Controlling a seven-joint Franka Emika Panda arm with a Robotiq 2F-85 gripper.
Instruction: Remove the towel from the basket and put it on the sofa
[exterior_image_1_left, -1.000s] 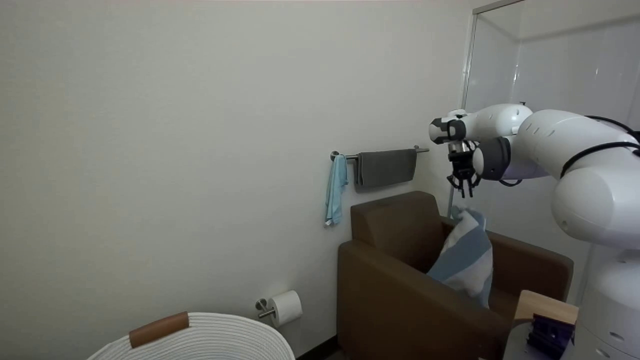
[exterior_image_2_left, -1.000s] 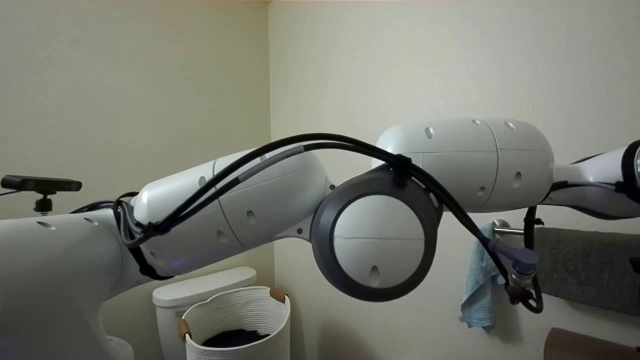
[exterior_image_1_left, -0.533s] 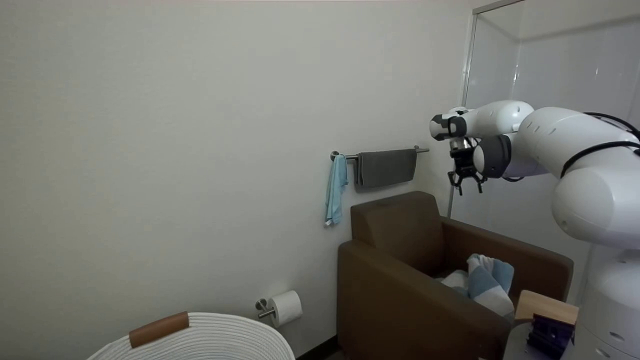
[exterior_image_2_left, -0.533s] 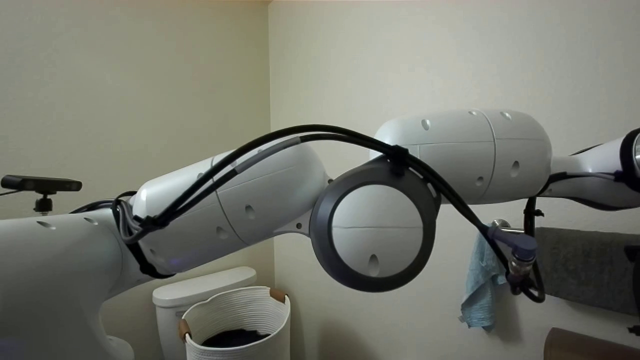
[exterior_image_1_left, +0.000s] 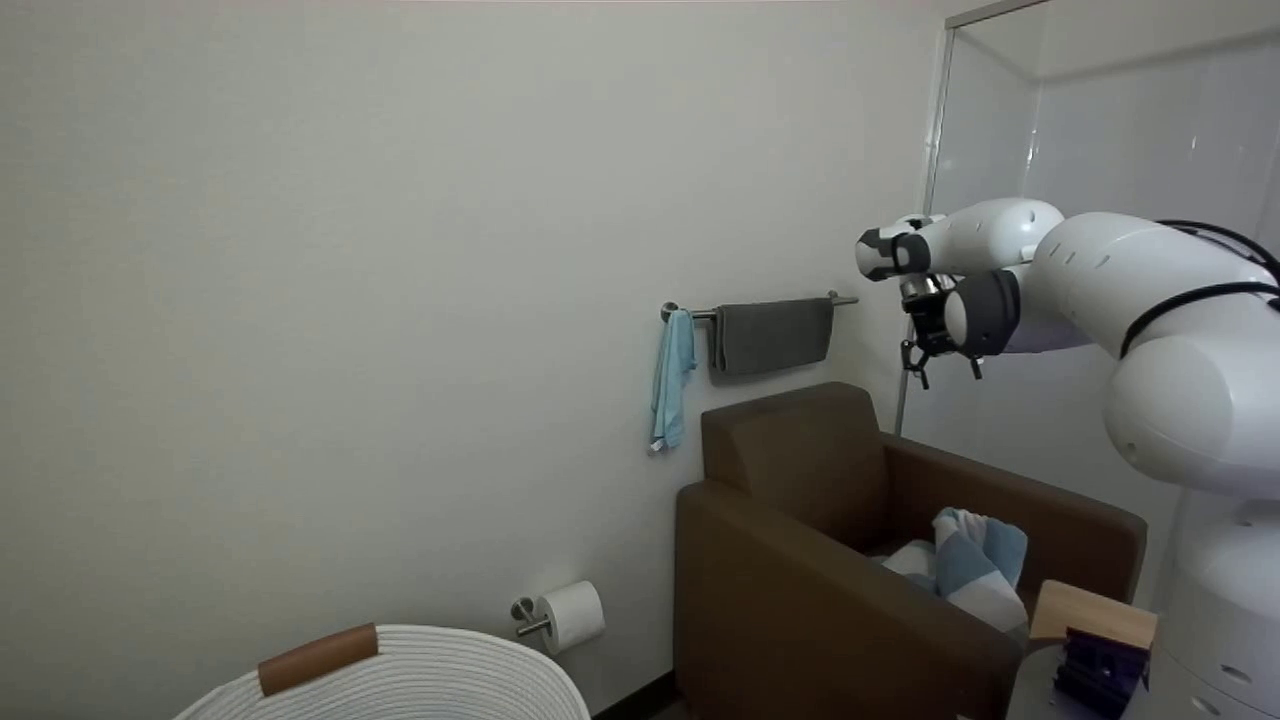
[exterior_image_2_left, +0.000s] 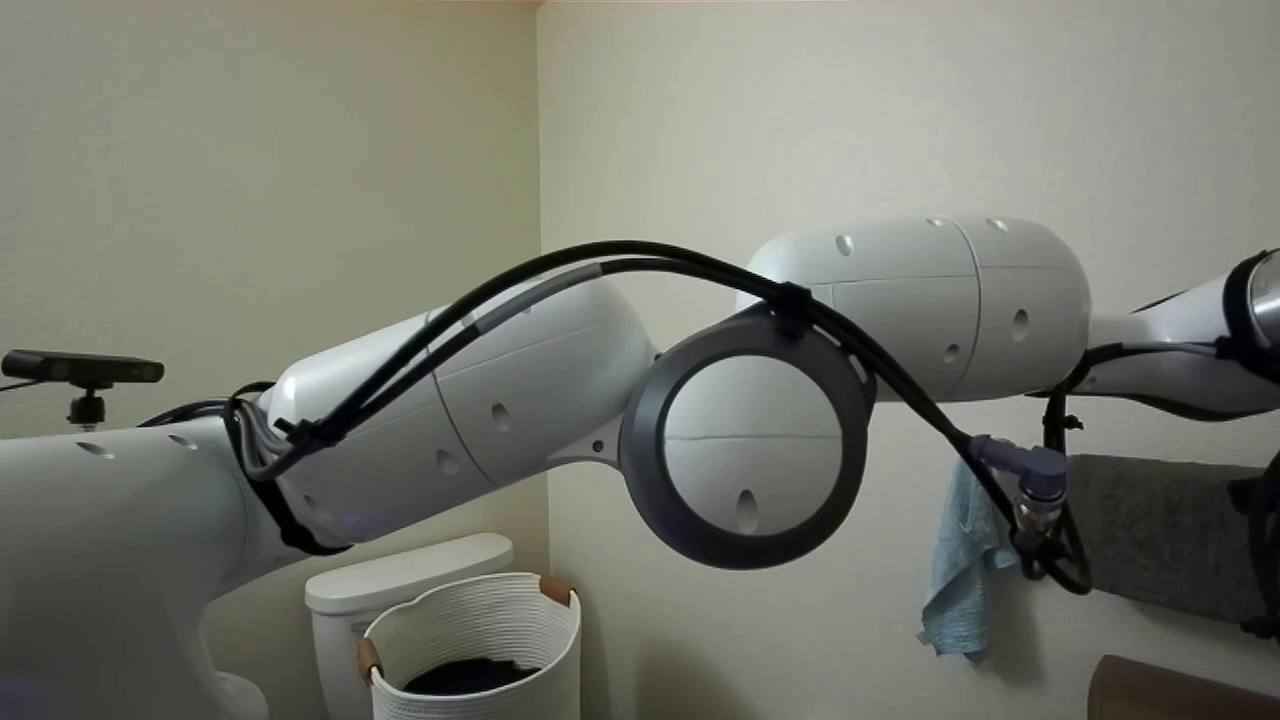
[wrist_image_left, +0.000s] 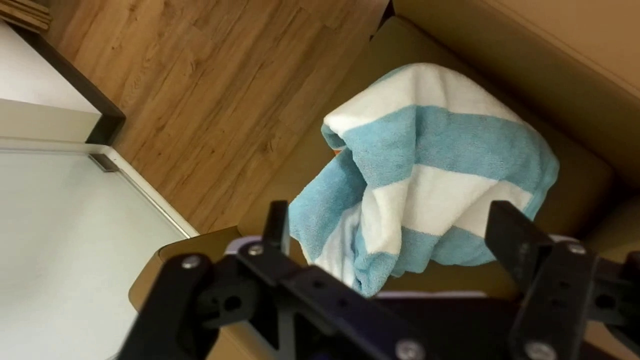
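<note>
The blue-and-white striped towel (exterior_image_1_left: 968, 570) lies crumpled on the seat of the brown sofa (exterior_image_1_left: 800, 620). From above, in the wrist view, the towel (wrist_image_left: 450, 140) spreads over the cushion with one twisted end towards me. My gripper (exterior_image_1_left: 950, 378) hangs in the air above the seat, apart from the towel, its jaws wide and nothing between them. The wrist view shows both black fingers (wrist_image_left: 505, 235) well apart, with the towel below. The white rope basket (exterior_image_2_left: 500, 690) with brown handles stands away from the sofa and holds something dark.
A grey towel (exterior_image_1_left: 775, 337) and a light blue cloth (exterior_image_1_left: 674, 380) hang from a wall bar behind the sofa. A paper roll (exterior_image_1_left: 572, 615) sticks out lower down. The shower glass (exterior_image_1_left: 1100, 150) is beside the arm. A toilet (exterior_image_2_left: 410, 575) stands behind the basket.
One second ago the towel hung upright beneath nearly closed fingers. The fingers have spread, the towel has dropped into a heap on the seat, and the arm has risen slightly.
</note>
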